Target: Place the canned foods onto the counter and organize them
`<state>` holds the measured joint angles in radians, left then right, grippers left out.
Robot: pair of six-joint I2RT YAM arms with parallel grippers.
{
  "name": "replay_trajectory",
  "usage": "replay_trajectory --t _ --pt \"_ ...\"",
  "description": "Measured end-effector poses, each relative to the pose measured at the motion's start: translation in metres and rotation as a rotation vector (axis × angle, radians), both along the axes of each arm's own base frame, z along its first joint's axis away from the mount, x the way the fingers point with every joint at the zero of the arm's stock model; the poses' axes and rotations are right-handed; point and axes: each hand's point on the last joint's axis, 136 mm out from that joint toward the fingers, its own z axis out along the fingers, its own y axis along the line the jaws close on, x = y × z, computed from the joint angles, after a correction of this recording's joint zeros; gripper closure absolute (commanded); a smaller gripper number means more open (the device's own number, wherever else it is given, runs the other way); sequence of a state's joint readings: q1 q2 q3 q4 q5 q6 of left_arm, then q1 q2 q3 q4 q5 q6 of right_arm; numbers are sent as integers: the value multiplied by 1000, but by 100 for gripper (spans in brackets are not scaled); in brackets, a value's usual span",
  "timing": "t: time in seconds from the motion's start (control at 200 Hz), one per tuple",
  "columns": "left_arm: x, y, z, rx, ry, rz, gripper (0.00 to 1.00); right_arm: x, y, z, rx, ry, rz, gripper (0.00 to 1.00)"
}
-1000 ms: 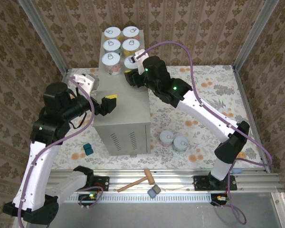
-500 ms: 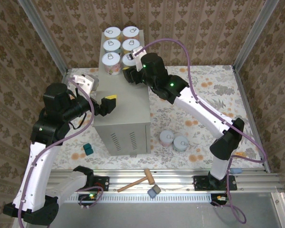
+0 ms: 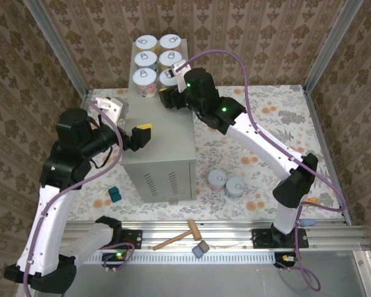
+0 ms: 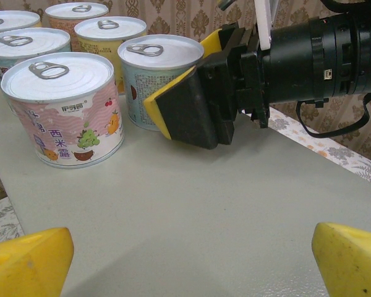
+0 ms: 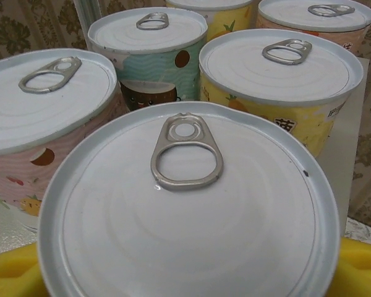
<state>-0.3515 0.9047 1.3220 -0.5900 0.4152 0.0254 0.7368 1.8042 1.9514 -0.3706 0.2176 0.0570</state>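
Observation:
Several canned foods stand in two rows at the back of the counter (image 3: 161,142). In the left wrist view the pink-labelled can (image 4: 62,111) is nearest. Beside it, the pale blue can (image 4: 157,68) at the front right of the group stands on the counter top between the fingers of my right gripper (image 3: 172,93). The right wrist view has this can's lid (image 5: 185,204) between yellow pads (image 5: 12,272); whether they press on it is unclear. My left gripper (image 3: 142,136) hovers open over the counter's bare middle, fingertips (image 4: 25,260) wide apart. Two more cans (image 3: 217,179) (image 3: 236,185) stand on the floral floor to the right.
On the floor left of the counter lies a teal block (image 3: 114,195). A wooden mallet (image 3: 179,238) and a grey block (image 3: 201,249) lie on the rail at the near edge. Patterned walls and metal posts close in the back and sides.
My right arm has shifted slightly toward the back of the counter with the can between its fingers, then stayed. The left arm has not moved.

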Motion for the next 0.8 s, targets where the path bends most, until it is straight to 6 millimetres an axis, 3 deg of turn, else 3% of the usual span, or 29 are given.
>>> replay_trajectory --t 0.22,0.31,0.62,0.8 --pt "0 0 0 0 0 0 0 -6 -5 -17 -23 28 8 4" --pt "0 0 0 0 0 0 0 -15 -13 -15 -17 24 6 0" --pt "2 1 -2 6 8 8 0 -54 -53 -7 8 30 -26 0" --pt "6 1 -2 9 9 18 0 -67 -65 -16 2 69 -37 0"
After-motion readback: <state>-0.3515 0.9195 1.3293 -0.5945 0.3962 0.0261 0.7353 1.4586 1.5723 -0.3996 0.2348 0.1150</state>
